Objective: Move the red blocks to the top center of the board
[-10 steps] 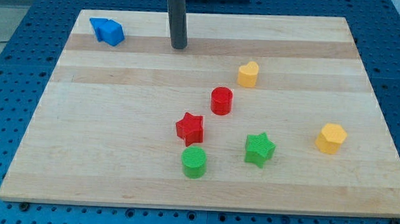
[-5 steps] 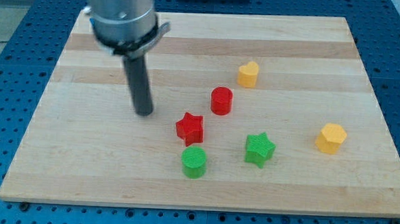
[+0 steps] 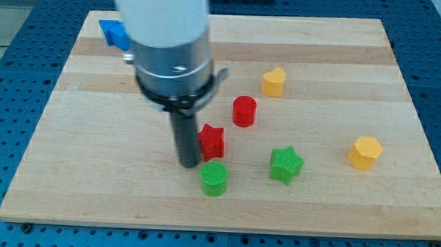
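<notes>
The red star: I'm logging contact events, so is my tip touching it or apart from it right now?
Touching, as far as the view shows: my tip sits at the red star's left edge with no visible gap, just above the green cylinder.

A pale wooden board rests on blue perforated table.

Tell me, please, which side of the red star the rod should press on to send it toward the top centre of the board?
There is no gripping here, only pushing. Press the red star on its lower face, from the view's bottom. My tip sits at its lower left, above the green cylinder, so it should probably shift right first.
</notes>
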